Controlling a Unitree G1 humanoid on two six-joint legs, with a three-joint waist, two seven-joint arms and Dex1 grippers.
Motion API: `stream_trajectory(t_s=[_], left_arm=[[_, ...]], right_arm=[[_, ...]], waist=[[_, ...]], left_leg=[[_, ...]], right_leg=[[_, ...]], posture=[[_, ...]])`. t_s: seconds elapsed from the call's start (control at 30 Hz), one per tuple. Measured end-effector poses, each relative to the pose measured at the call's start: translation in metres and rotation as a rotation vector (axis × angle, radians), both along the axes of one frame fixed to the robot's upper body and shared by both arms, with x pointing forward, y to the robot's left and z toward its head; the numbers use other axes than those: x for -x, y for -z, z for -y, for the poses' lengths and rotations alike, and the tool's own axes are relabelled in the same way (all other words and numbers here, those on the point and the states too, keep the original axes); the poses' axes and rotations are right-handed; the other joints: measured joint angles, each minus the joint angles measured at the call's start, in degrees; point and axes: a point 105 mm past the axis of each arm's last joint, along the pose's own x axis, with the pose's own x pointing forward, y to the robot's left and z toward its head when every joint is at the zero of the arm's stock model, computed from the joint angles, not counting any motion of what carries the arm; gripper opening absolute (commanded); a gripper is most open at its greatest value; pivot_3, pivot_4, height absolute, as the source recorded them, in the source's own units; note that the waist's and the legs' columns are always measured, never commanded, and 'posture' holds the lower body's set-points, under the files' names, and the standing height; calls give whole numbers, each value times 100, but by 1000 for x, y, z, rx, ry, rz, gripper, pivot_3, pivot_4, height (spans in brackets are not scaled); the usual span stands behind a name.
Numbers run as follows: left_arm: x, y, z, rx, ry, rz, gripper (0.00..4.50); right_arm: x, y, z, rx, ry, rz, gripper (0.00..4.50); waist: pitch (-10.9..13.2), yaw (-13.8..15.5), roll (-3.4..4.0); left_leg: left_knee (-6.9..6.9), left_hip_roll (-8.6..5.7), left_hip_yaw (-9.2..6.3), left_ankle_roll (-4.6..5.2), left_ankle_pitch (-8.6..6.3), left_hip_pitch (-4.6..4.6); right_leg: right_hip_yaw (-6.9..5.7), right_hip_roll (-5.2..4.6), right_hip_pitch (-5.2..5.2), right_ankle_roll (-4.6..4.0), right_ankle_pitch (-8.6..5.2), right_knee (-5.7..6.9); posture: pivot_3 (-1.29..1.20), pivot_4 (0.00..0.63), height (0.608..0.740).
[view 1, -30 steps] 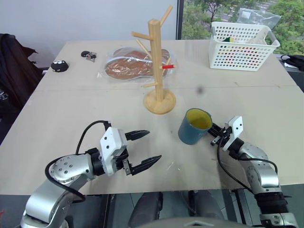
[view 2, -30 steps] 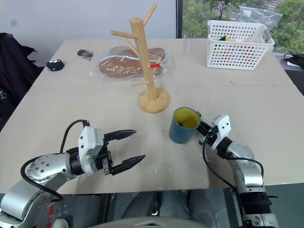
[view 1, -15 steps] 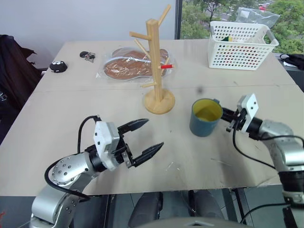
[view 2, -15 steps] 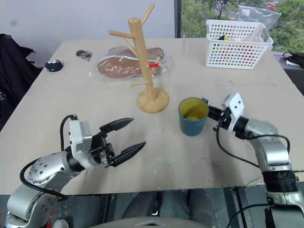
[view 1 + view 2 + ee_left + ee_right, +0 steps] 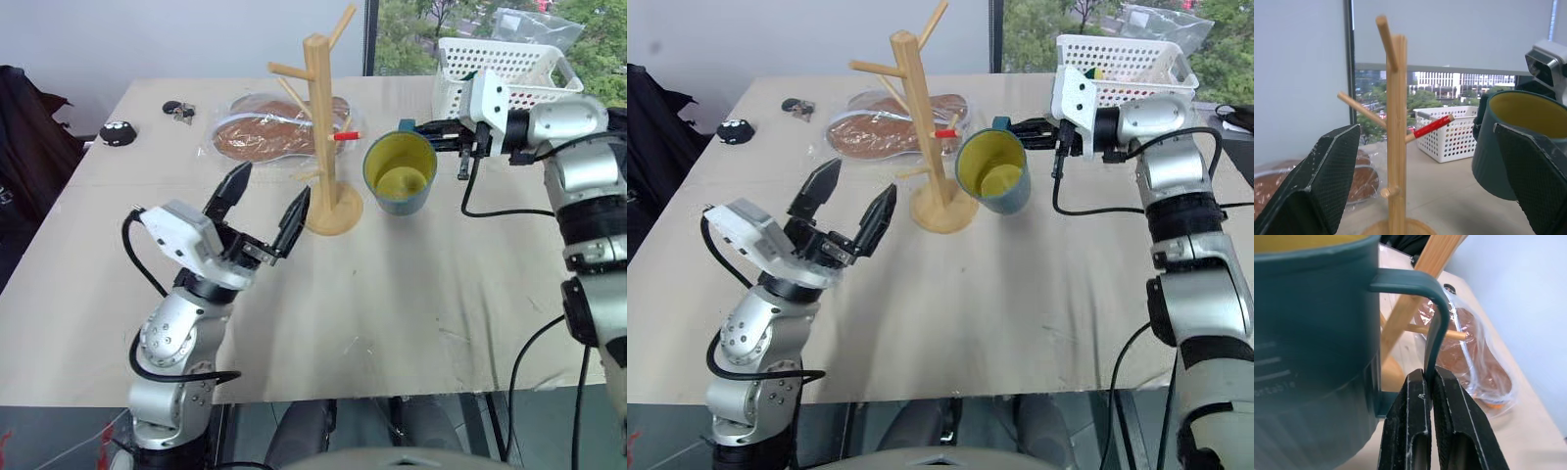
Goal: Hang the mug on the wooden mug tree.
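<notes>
Mid-frame, the right pincer (image 5: pixel 443 128) grips the teal mug (image 5: pixel 399 173) by its handle, holding it airborne just beside the wooden mug tree (image 5: pixel 326 117); hanging remains. The left pincer (image 5: pixel 263 201) hovers open over the table (image 5: pixel 411 294).

The left gripper (image 5: pixel 1415 196) stands with its two black fingers (image 5: pixel 1312 181) wide apart. Between them rises the wooden mug tree (image 5: pixel 1396 142), its red-tipped peg (image 5: pixel 1432 126) angled upward. The teal mug (image 5: pixel 1513 142), yellow inside, hangs just beside the tree. A white basket (image 5: pixel 1449 139) sits behind on the surface (image 5: pixel 1449 196).
</notes>
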Motion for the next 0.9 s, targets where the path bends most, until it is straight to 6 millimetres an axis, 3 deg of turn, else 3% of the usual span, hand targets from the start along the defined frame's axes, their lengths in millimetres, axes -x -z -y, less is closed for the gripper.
stream_trajectory(t_s=[0.27,0.47,0.9], left_arm=[[4,17,3,29,-37,-50,4500],[6,17,9,88,13,-61,4500],[7,12,11,105,42,-46,4500]], right_arm=[[0,-11,-25,97,-130,56,56],[2,-16,-46,140,-171,91,56],[-10,-17,-52,205,-70,113,56]], waist=[[2,-3,3],[2,8,4],[2,-1,4]], left_leg=[[0,0,2,0,0,-6],[1,0,-3,-1,0,-6],[1,-1,0,-1,0,-6]], right_leg=[[4,-1,-8,-2,1,2],[0,-1,-7,-4,3,3],[1,1,-8,-4,3,5]], posture=[[0,150,740],[0,150,740],[0,150,740]])
